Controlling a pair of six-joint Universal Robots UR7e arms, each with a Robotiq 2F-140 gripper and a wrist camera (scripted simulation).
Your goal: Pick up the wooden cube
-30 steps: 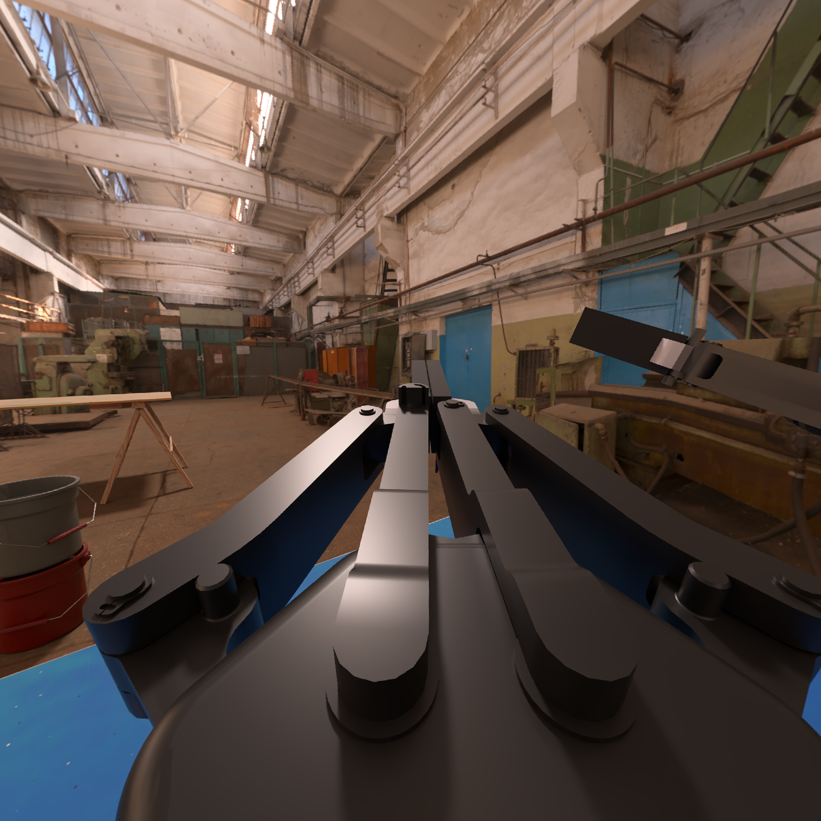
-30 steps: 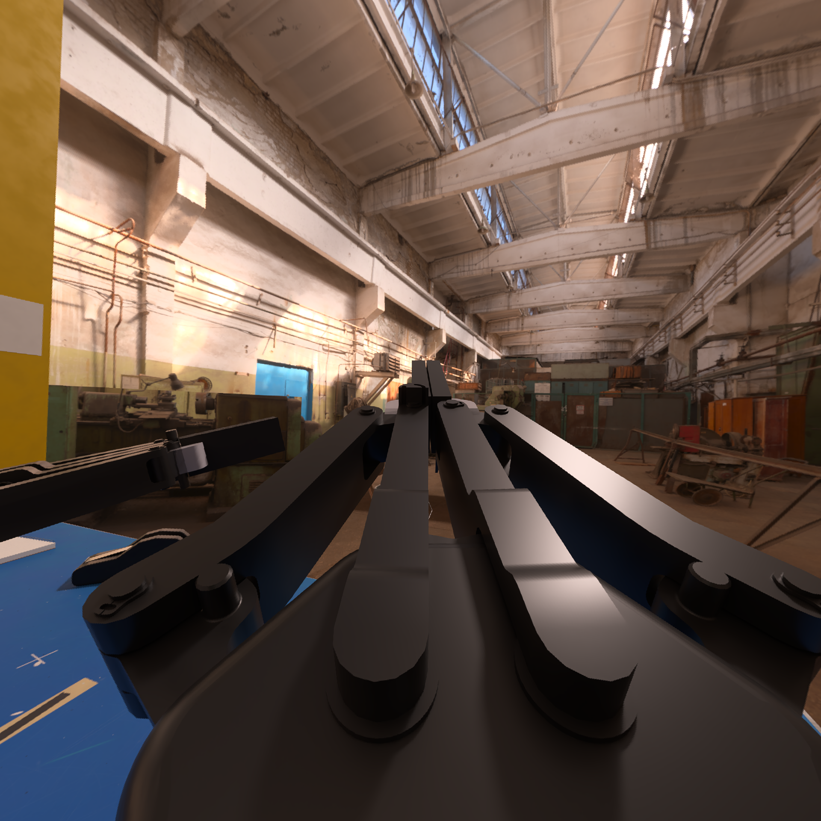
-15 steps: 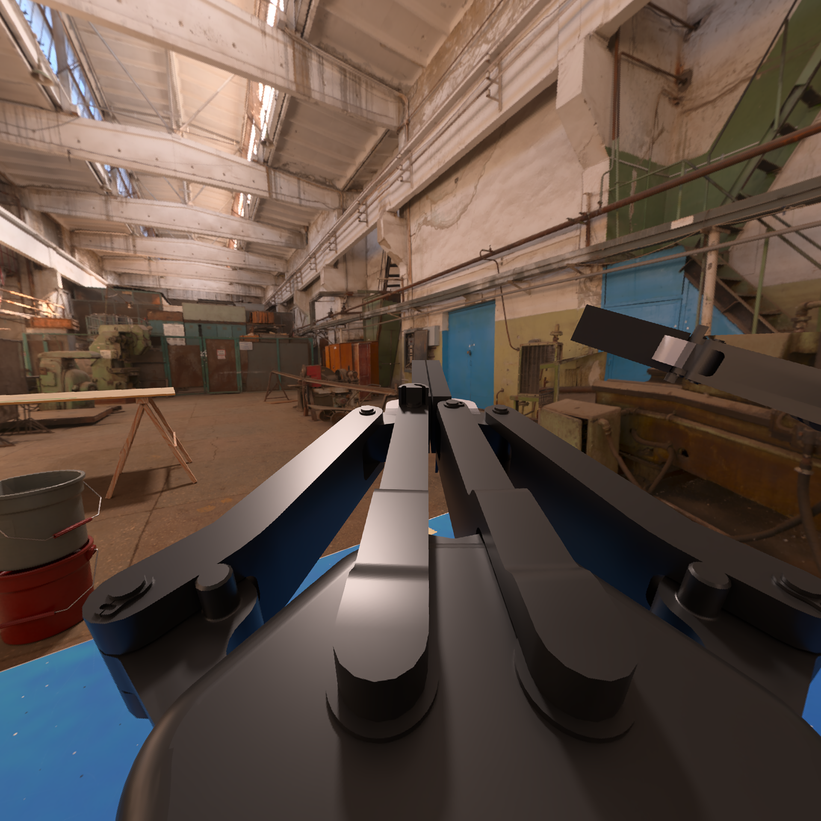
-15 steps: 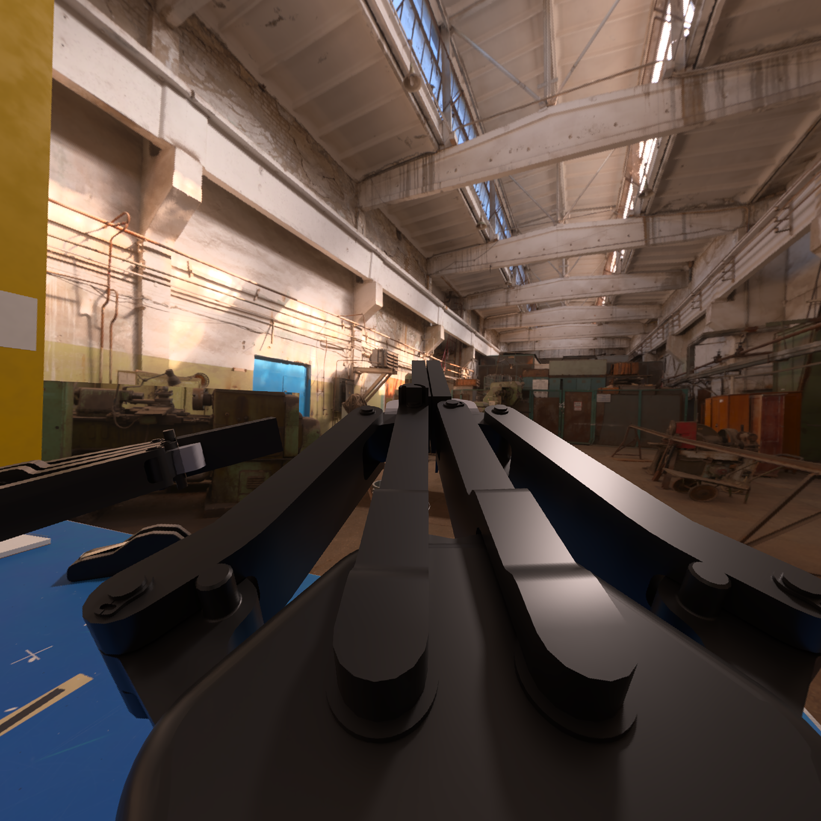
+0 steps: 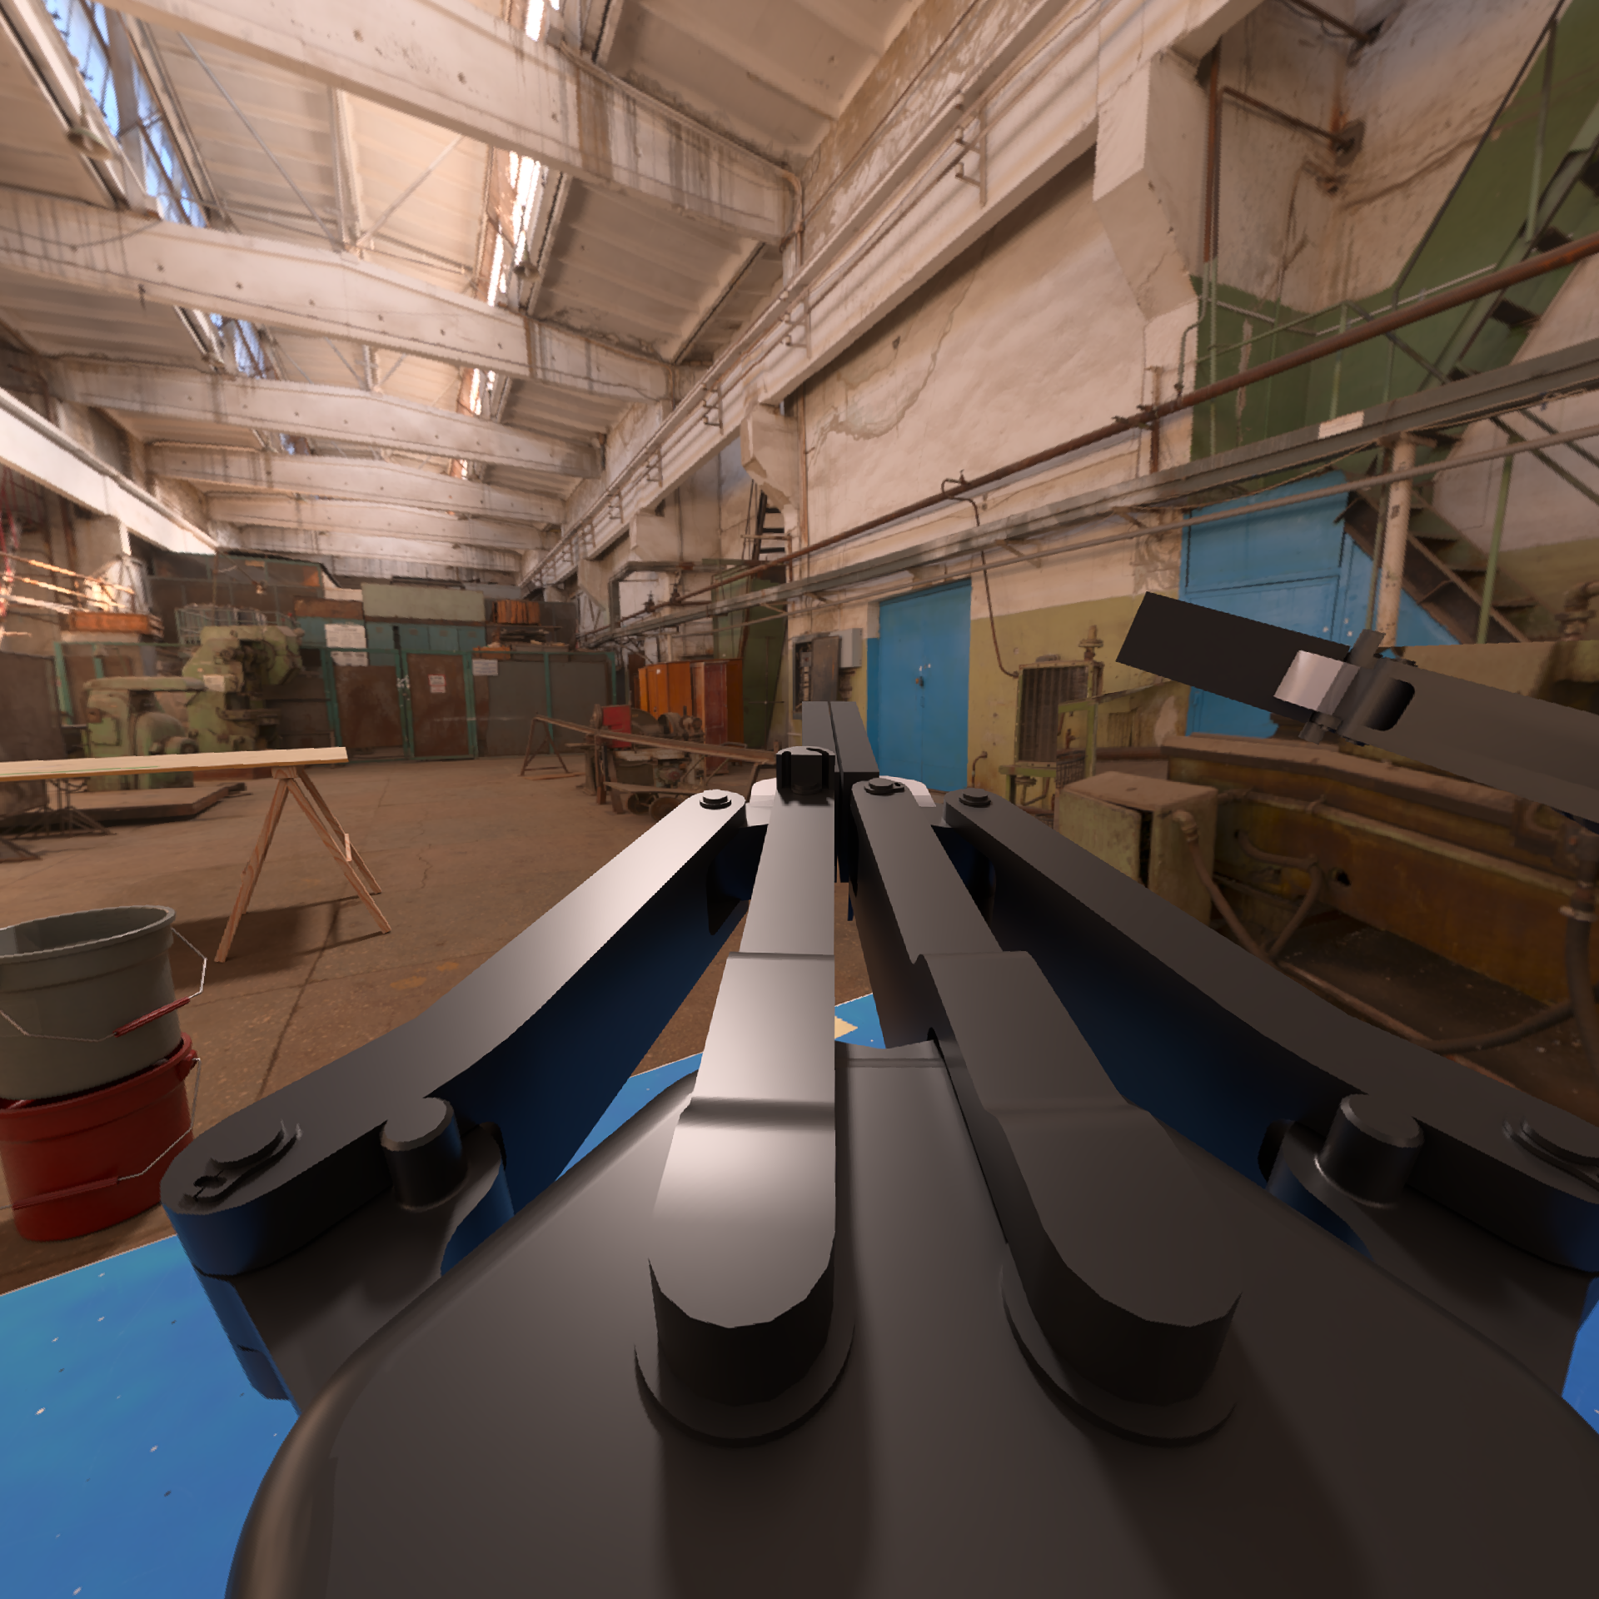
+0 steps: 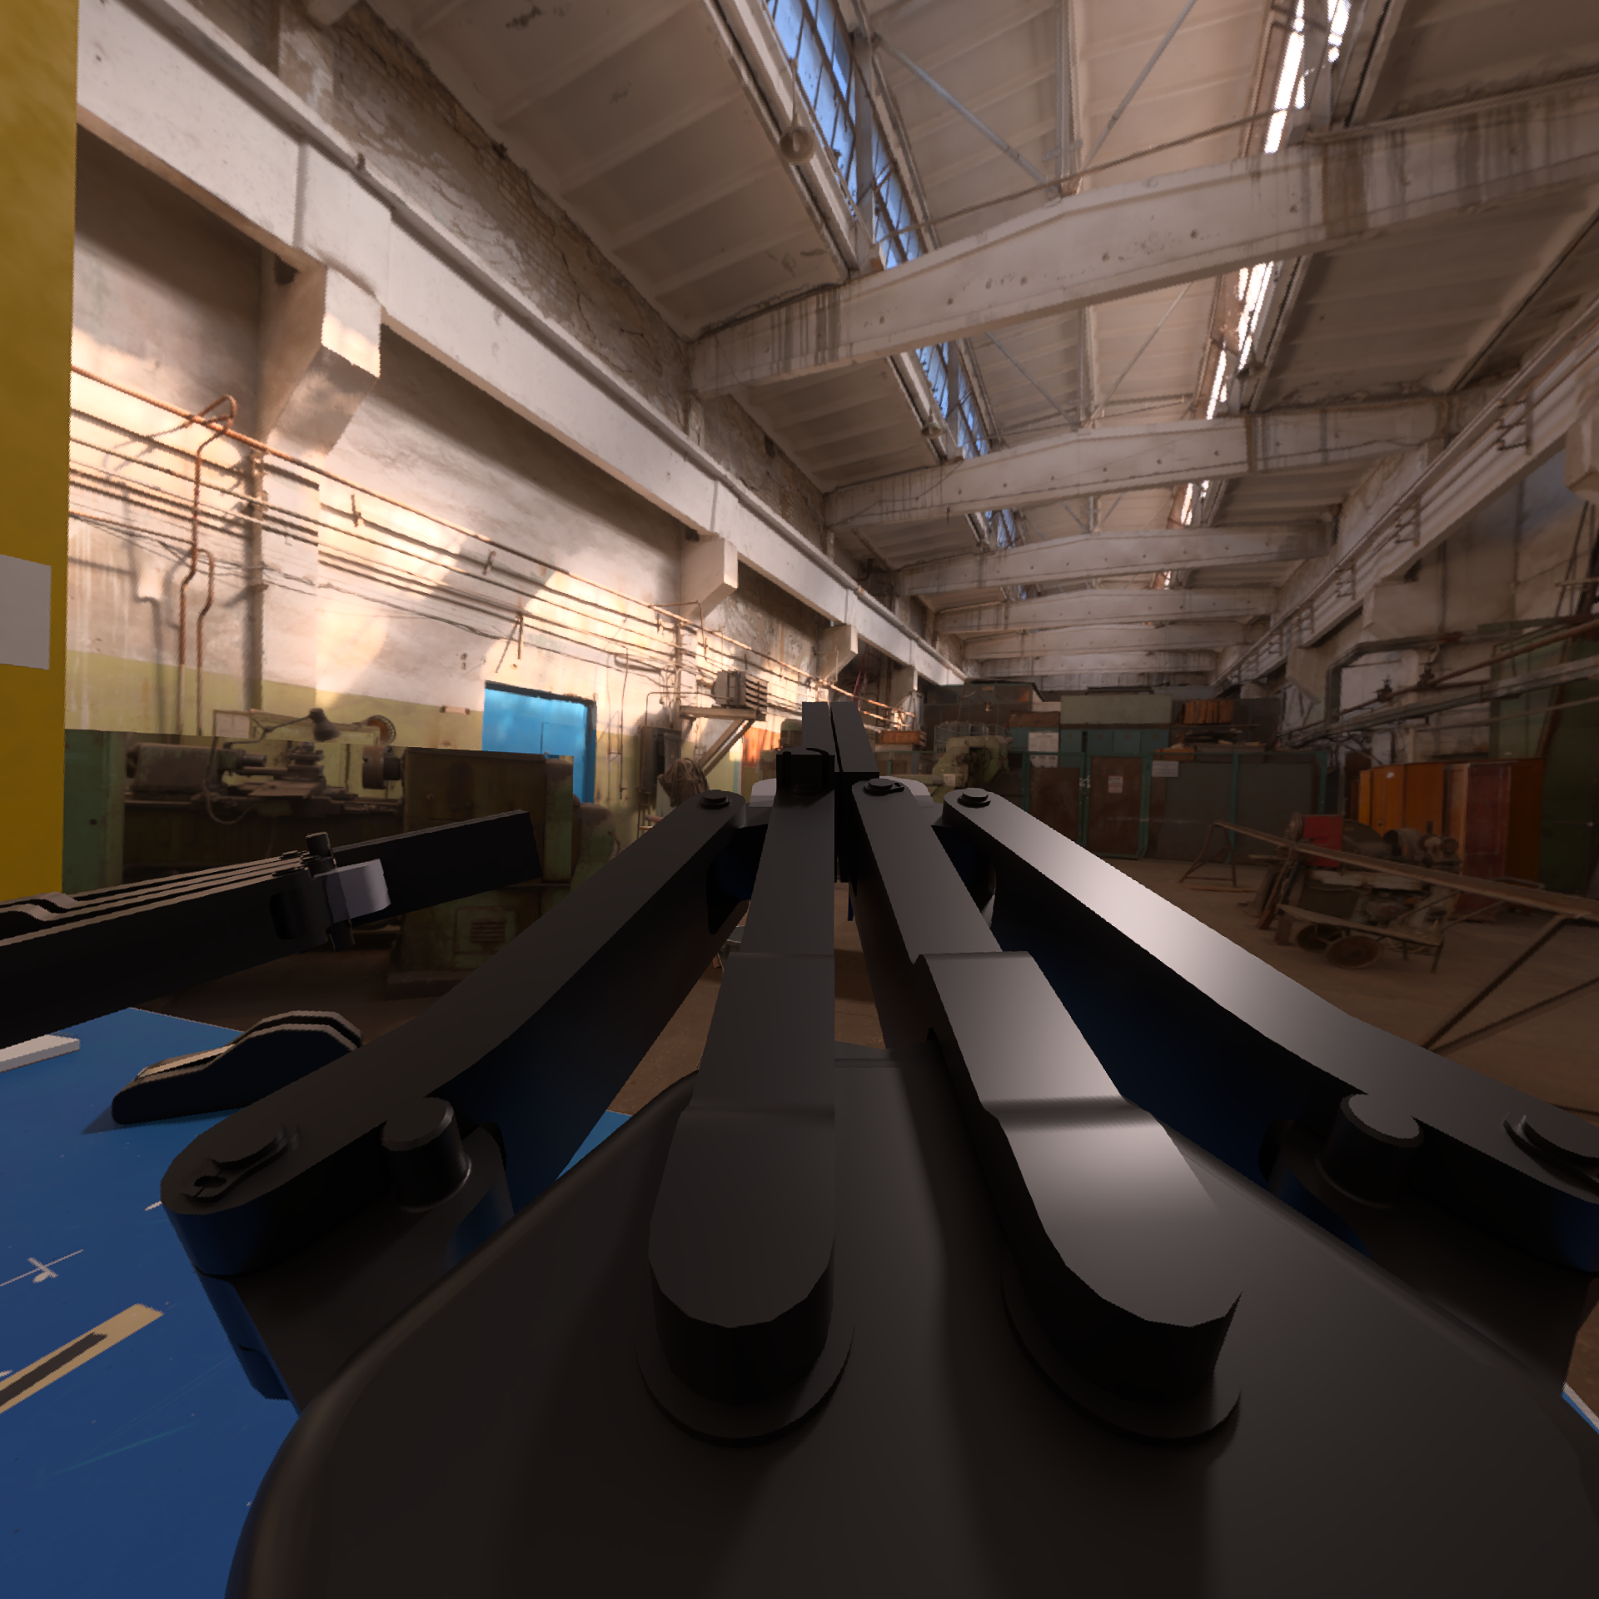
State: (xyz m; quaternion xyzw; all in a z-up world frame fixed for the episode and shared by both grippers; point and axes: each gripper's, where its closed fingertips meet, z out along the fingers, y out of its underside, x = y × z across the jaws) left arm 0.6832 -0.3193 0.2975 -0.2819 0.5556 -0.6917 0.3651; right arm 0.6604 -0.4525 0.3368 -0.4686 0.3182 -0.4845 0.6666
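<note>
No wooden cube shows clearly in either view. My left gripper (image 5: 831, 735) is shut with its two fingers pressed together and nothing between them; it points level out over the far edge of the blue table (image 5: 86, 1428). My right gripper (image 6: 831, 735) is shut and empty in the same way, above the blue table (image 6: 86, 1428). Each gripper also shows side-on in the other's view: the right one in the left wrist view (image 5: 1350, 692), the left one in the right wrist view (image 6: 346, 891). A tan sliver (image 6: 1585, 1358) sits at the right wrist view's right edge; I cannot tell what it is.
A yellow upright panel (image 6: 35, 346) stands at the far left of the right wrist view, with a flat white slab (image 6: 35, 1051) on the table near it. Tan and white markings (image 6: 78, 1358) lie on the table top. A workshop hall lies beyond the table edge.
Both views have shifted slightly: the left wrist view's background has drifted up and right, and the right wrist view's yellow panel has narrowed at the left edge. Both grippers stay shut.
</note>
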